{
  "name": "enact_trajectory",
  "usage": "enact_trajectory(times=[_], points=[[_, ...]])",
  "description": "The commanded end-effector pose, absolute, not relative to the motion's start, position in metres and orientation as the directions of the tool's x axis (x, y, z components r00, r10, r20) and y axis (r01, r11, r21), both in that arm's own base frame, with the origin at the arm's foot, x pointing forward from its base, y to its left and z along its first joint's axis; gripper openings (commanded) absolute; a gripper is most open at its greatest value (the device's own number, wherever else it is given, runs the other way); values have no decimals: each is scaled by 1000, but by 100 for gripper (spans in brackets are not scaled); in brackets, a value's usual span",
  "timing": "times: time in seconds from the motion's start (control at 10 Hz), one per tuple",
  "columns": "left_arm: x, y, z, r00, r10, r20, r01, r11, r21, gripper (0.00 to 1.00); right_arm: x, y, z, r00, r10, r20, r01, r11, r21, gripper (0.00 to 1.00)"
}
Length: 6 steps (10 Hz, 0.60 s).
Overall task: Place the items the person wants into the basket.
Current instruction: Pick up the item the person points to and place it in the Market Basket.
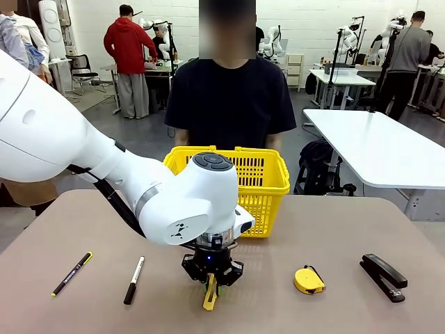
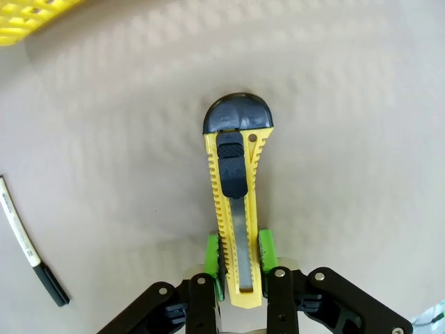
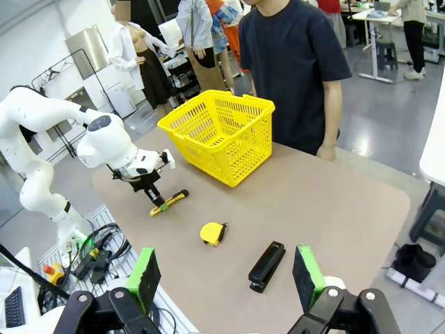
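Note:
My left gripper (image 1: 211, 284) points down near the table's front edge, its green pads (image 2: 214, 259) pressed against both sides of the yellow-and-black box cutter (image 2: 235, 202). The cutter is being lifted off the tabletop, also seen as the box cutter (image 1: 209, 297). Left of it lies the marker (image 1: 134, 280) with its black cap toward me. The round yellow tape measure (image 1: 309, 280) sits to the right. Behind stands the yellow basket (image 1: 261, 174), with the person (image 1: 229, 97) in a dark t-shirt at the far edge. My right gripper (image 3: 226, 278) hovers high over the table, open, holding nothing.
A thin black pen (image 1: 71, 273) with a yellow tip lies at the front left. At the front right lies a black stapler (image 1: 383, 276). The left arm's white wrist (image 1: 201, 202) hides part of the basket's front.

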State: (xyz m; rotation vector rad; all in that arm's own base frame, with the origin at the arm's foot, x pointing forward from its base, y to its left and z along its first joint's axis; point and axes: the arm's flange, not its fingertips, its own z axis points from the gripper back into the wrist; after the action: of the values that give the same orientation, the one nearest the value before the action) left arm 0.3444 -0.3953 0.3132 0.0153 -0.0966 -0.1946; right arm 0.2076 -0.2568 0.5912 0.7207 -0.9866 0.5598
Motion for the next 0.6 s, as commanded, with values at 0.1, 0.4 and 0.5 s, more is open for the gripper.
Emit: enact_trajectory(times=[0.1,0.4,0.5], points=[[300,-375,429,873,-487,0,487,873,5,16,209,-258,593,420,89,903,-723,634,273,100],[258,-364,538,818,-575,21,568,813,130,16,209,-258,593,420,89,903,-723,634,273,100],[255,-366,559,806,-591,29,582,800,144,16,209,-258,593,420,89,903,-723,634,273,100]])
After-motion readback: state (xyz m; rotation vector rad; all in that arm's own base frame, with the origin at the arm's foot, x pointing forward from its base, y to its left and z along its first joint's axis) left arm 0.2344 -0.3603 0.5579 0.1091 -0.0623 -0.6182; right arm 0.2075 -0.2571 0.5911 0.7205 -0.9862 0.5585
